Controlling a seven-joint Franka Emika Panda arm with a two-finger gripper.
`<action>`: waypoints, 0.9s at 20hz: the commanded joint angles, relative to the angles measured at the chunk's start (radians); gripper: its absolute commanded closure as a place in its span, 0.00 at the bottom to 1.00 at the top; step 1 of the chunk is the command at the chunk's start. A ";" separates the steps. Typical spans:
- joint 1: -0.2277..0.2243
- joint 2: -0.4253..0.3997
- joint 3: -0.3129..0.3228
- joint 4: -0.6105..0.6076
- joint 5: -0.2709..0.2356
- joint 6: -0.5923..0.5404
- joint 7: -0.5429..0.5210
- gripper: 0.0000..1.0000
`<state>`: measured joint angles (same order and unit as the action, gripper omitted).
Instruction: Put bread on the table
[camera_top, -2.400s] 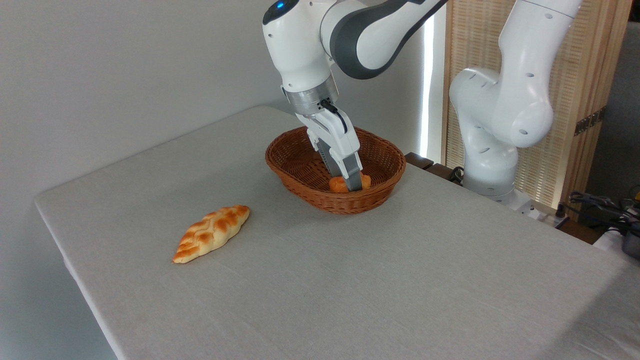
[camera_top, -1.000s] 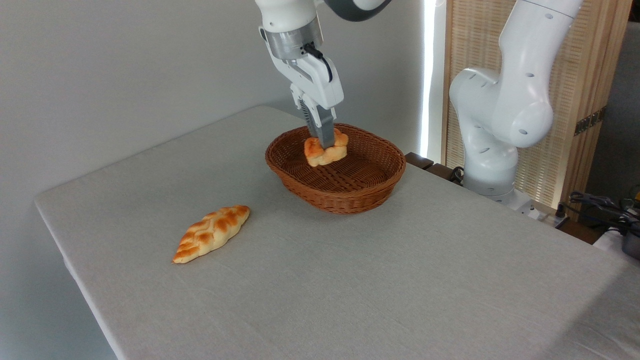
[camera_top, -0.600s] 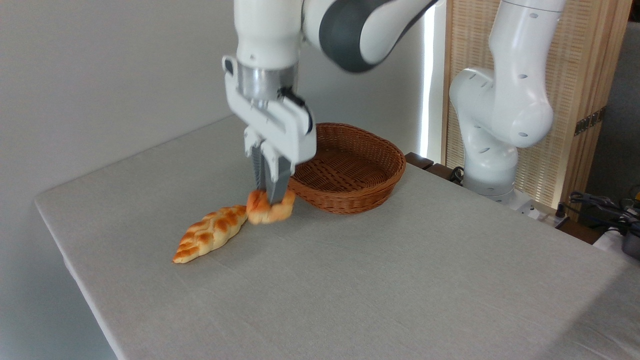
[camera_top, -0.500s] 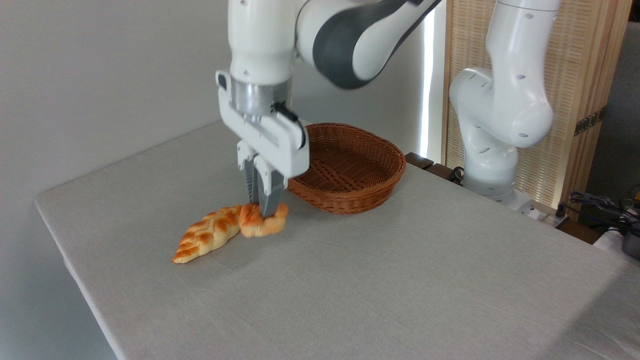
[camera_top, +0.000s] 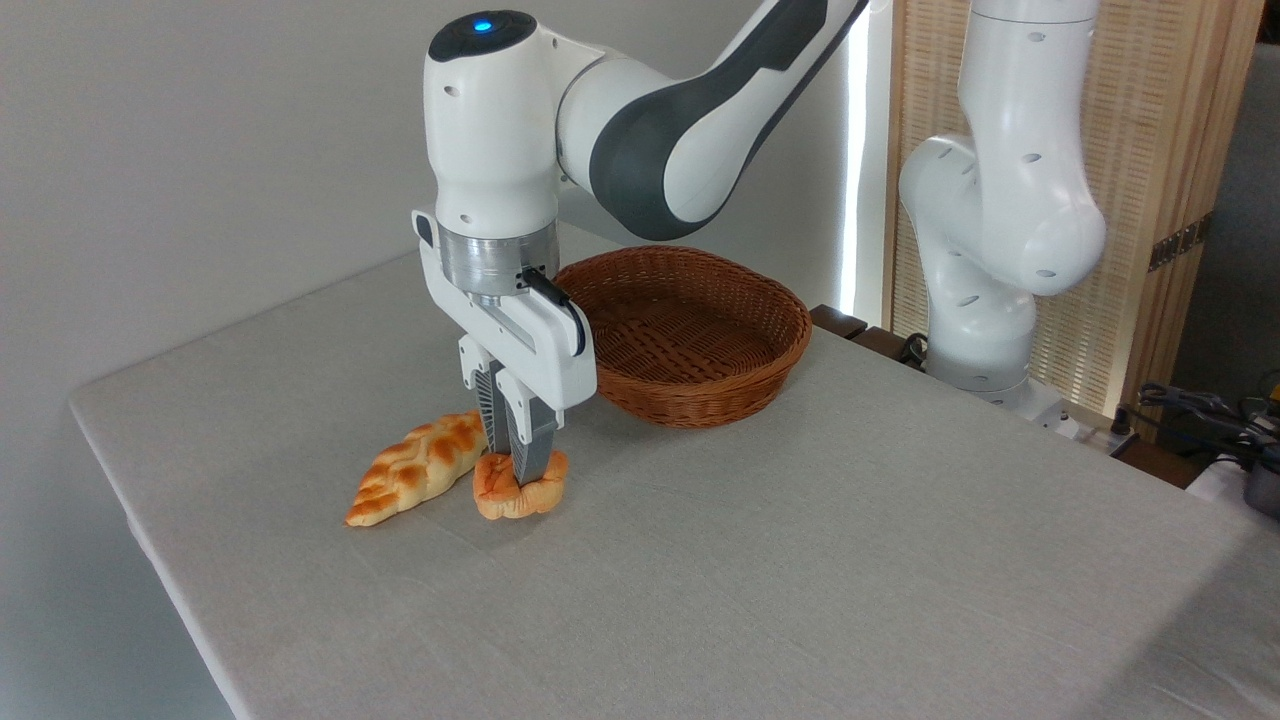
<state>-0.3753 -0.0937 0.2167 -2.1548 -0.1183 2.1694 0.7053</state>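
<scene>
— So where is the small knotted orange bun (camera_top: 519, 487)?

— Pinched between the white gripper (camera_top: 520, 468), low on the grey-beige cloth worktop (camera_top: 800, 560), probably touching it. It sits just right of the golden braided loaf (camera_top: 423, 465); the brown wicker basket (camera_top: 690, 335) stands behind.

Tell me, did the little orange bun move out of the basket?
Yes. The orange bun left the wicker basket, travelling left and toward the camera; the gripper now holds it beside the braided loaf.
</scene>
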 joint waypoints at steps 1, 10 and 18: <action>0.001 0.006 0.003 0.018 0.005 0.001 -0.006 0.00; 0.035 0.000 -0.014 0.099 0.003 -0.072 -0.010 0.00; 0.297 -0.001 -0.261 0.441 0.005 -0.505 -0.047 0.00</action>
<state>-0.1299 -0.1075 0.0025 -1.8786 -0.1184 1.8277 0.6971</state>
